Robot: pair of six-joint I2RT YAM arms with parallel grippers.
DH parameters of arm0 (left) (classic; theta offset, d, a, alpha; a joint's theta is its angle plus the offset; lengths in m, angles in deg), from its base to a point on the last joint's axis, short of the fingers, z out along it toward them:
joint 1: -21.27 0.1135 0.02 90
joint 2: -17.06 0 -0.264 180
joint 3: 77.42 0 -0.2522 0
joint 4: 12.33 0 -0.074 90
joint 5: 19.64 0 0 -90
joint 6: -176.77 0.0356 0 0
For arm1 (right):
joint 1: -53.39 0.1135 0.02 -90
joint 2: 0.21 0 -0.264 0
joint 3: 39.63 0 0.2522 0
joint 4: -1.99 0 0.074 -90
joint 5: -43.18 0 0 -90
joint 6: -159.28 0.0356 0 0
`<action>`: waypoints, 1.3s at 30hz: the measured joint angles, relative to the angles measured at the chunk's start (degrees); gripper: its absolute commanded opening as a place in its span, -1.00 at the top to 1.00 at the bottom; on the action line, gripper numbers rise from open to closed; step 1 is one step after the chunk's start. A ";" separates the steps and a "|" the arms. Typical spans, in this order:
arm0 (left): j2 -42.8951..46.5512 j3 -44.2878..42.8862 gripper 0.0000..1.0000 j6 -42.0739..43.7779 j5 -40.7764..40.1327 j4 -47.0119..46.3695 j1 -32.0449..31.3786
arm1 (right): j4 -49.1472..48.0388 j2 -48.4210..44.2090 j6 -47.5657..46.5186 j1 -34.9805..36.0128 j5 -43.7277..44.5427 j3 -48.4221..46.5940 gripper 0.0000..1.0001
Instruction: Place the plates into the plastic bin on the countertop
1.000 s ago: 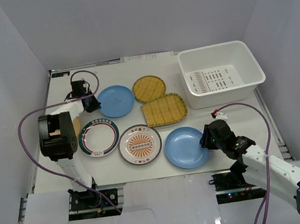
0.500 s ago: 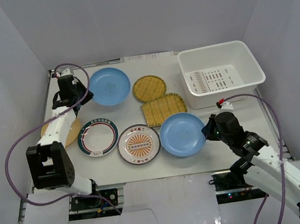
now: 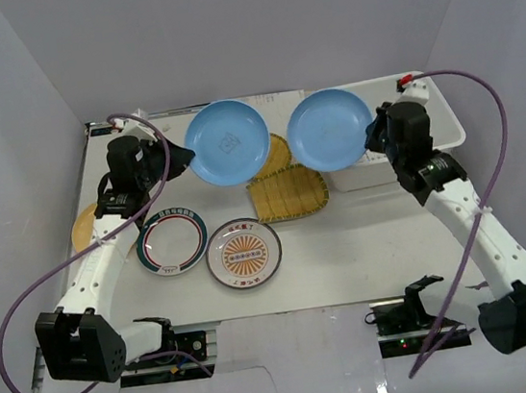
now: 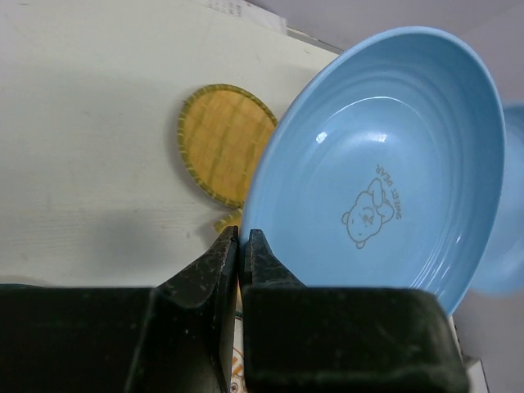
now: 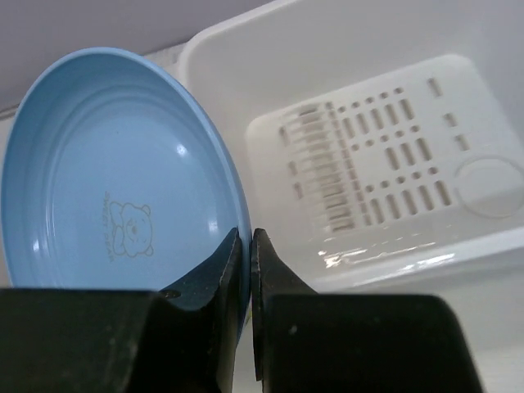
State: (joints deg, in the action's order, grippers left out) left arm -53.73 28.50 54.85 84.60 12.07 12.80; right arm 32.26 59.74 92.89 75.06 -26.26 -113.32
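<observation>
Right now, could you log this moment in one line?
left gripper shut on left blue plate | right gripper shut on right blue plate

Bright even light, soft shadows, glare on the plastic bin [image 5: 385,254], sharp focus

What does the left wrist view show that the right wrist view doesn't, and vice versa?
Only left wrist: the round woven plate, and the left gripper shut on the rim of the left blue plate. Only right wrist: the plastic bin with slotted floor, and the right gripper. Both: the right blue plate, pinched in the right view, a sliver at the left view's edge.
</observation>
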 measured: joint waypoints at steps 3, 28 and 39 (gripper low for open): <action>2.01 0.00 1.00 0.13 1.16 0.39 -3.15 | -1.73 7.13 -1.20 -8.81 1.53 -4.50 0.85; -24.13 -21.75 1.00 1.49 -4.90 0.15 -22.25 | -11.17 9.73 -0.50 -22.67 -20.31 -3.23 -0.81; -27.06 -23.04 1.00 1.44 -5.03 0.07 -24.90 | -18.03 5.40 -0.35 -21.11 -41.31 1.33 -0.65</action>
State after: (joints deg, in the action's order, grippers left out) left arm -80.79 5.47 56.29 79.57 12.13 -12.10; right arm 14.23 65.14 92.54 53.95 -67.57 -111.98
